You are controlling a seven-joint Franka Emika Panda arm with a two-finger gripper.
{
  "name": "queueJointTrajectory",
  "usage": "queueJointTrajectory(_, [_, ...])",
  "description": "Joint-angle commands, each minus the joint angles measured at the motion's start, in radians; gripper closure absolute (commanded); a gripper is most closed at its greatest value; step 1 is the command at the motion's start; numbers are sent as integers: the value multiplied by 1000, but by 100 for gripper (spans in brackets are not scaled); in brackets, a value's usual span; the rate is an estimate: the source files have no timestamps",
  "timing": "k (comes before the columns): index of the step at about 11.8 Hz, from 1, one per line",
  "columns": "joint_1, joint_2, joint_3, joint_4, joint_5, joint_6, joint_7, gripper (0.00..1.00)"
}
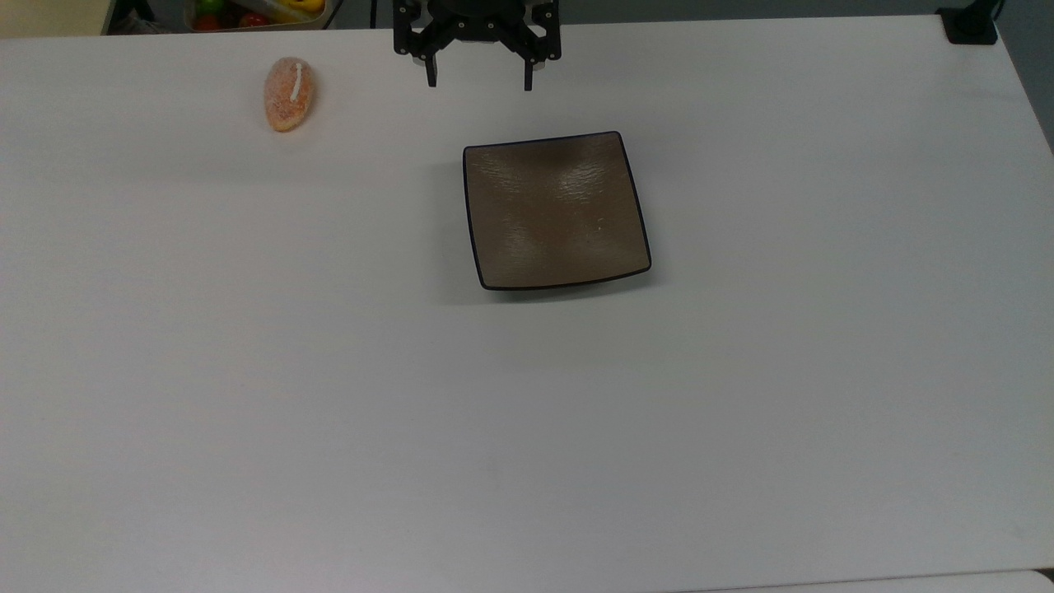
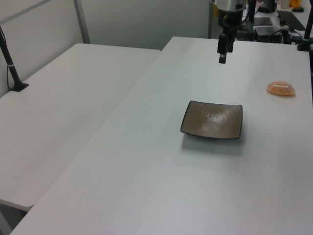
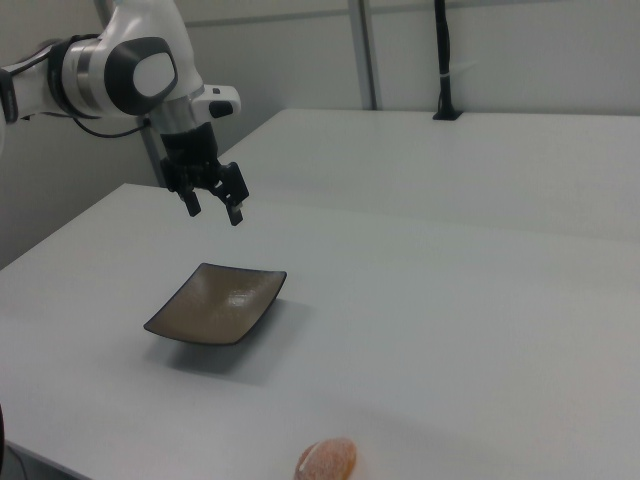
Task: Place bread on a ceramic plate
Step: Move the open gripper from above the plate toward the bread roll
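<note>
The bread (image 1: pixel 289 94) is a small orange-tan bun with a white stripe, lying on the table at the top view's upper left; I also see the bread (image 2: pixel 280 88) at the left view's right and the bread (image 3: pixel 327 461) at the right view's bottom edge. The ceramic plate (image 1: pixel 486 263), square and glossy brown, lies bare near the table's middle, also seen as the plate (image 2: pixel 190 131) and the plate (image 3: pixel 168 328). My gripper (image 1: pixel 479 82) hangs open and holds nothing, above the table just beyond the plate's far edge, well apart from the bread. The gripper (image 2: pixel 223 58) and gripper (image 3: pixel 213 211) show it raised.
A bin of coloured items (image 1: pixel 255 14) sits past the table's far edge near the bread. A black clamp (image 1: pixel 968 26) grips the top view's upper right corner. A second white table (image 2: pixel 54 107) adjoins, with a black pole (image 2: pixel 11 66).
</note>
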Motion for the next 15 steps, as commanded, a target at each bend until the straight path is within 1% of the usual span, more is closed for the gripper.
queueJointTrajectory(1, [18,-10,-21,-12,3,21,-6,0])
queueJointTrajectory(2, [7,-7,-21,-7,3,12,-10,0])
queueJointTrajectory(4, [4,-2,-21,-6,3,12,-13,0])
queueJointTrajectory(6, [4,15,-19,19,3,9,-13,0])
queueJointTrajectory(10, [-7,16,-27,36,4,10,-15,0])
queueJointTrajectory(11, [-5,0,-25,16,4,18,-16,0])
queueJointTrajectory(13, [-5,-63,-25,-65,4,45,-26,0])
queueJointTrajectory(15, [-36,-182,-27,-221,3,137,-36,0])
